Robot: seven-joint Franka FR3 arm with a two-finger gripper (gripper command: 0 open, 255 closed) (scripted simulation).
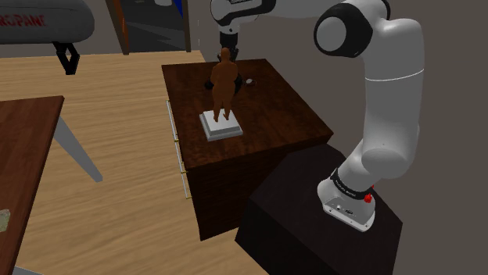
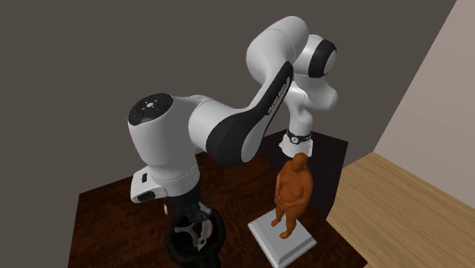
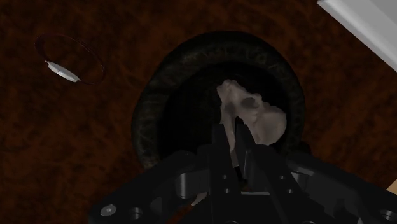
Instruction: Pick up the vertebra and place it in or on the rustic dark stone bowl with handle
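A pale bone vertebra is clasped between my black fingers, so my gripper is shut on it. Directly beneath stands the round dark stone bowl, and the bone sits over its hollow. In the second exterior view the gripper reaches down into the bowl on the dark wooden cabinet top, with the vertebra showing pale at the fingertips. I cannot tell whether the bone touches the bowl's floor.
A brown human figurine on a white square base stands close beside the bowl, hiding it in the shoulder view. A thin clear ring lies on the cabinet top. A wooden table stands at the shoulder view's left.
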